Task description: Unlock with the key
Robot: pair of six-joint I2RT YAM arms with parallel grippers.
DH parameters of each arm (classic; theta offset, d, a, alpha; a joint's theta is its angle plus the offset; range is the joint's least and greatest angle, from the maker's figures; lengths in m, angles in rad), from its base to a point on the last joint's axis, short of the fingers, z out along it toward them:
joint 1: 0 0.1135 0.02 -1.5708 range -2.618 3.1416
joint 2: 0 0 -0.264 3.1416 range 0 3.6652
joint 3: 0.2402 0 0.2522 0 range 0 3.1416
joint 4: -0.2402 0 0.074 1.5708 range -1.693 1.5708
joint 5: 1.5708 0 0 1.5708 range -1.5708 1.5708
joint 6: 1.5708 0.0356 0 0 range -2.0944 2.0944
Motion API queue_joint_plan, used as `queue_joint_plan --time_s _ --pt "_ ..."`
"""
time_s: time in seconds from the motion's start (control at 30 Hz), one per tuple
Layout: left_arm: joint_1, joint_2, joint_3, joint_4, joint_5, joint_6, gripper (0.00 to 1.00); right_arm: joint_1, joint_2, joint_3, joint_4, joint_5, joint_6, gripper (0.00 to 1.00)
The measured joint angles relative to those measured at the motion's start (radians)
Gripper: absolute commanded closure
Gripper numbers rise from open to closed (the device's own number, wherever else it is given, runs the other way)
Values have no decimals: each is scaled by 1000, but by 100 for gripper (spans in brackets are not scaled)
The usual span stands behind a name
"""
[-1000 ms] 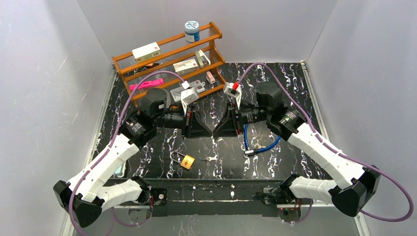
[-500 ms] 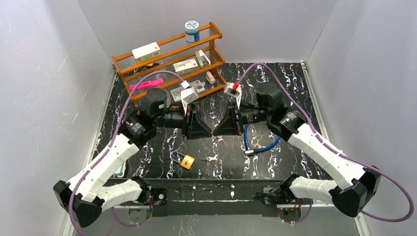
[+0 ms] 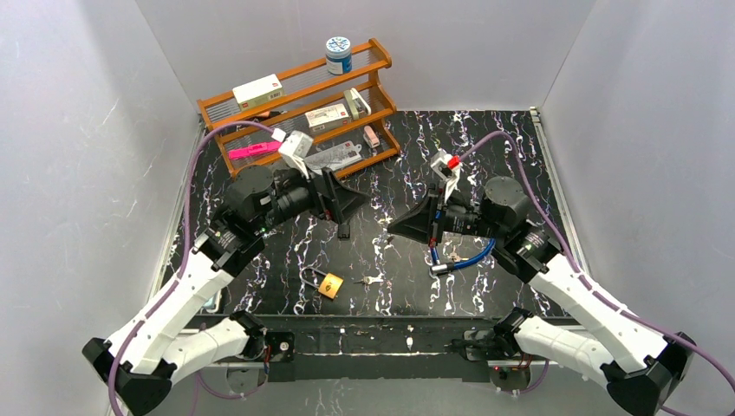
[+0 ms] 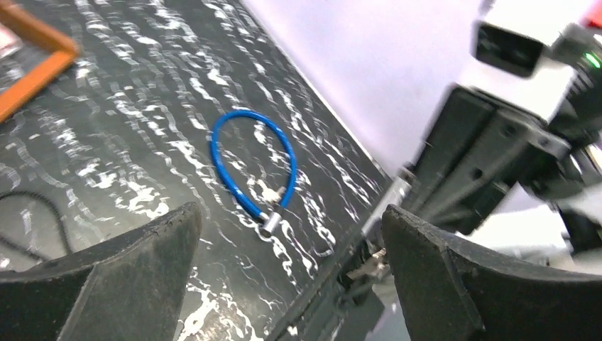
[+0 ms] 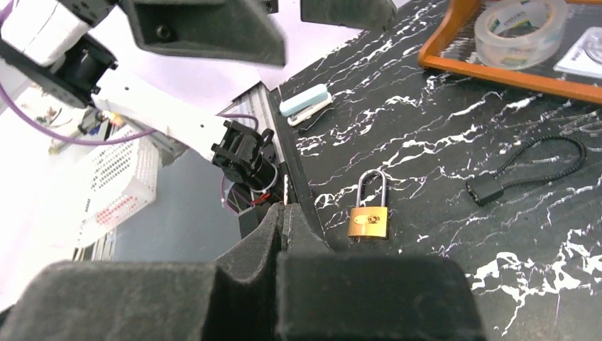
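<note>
The brass padlock (image 3: 329, 283) lies flat near the table's front edge, shackle pointing away from the arms; the right wrist view shows the padlock (image 5: 369, 222) just ahead of my right fingers. The small silver key (image 3: 373, 280) lies on the table just right of it. My left gripper (image 3: 351, 204) hovers open above the table's middle with nothing between its fingers (image 4: 106, 284). To the right of the key, my right gripper (image 3: 392, 227) is shut with nothing visible in it. In the right wrist view the right gripper (image 5: 284, 209) hides the key.
A blue cable lock (image 3: 459, 256) lies below the right wrist, and the left wrist view shows this blue loop (image 4: 241, 195). A black cable lock (image 5: 485, 190) lies beyond the padlock. A wooden rack (image 3: 295, 104) with small items stands back left. A white-blue object (image 5: 305, 103) lies near the left edge.
The two grippers, tip to tip before, have pulled apart. The left one has opened wide and drawn back to the left. The right one has closed and moved right.
</note>
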Motion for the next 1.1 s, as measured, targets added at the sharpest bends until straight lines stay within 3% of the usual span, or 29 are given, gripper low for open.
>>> queue_joint_plan --time_s 0.2,0.47,0.7,1.1 --pt "0 29 -65 -27 -328 -117 2 0 -57 -66 39 145 80 99" --pt "0 373 -85 -138 -546 -154 2 0 -122 -190 37 386 203 99" --pt "0 600 -61 -161 -547 -110 5 0 -107 -259 -1 537 287 99" --pt "0 846 67 -244 -566 -97 27 0 -123 -370 -19 581 317 99"
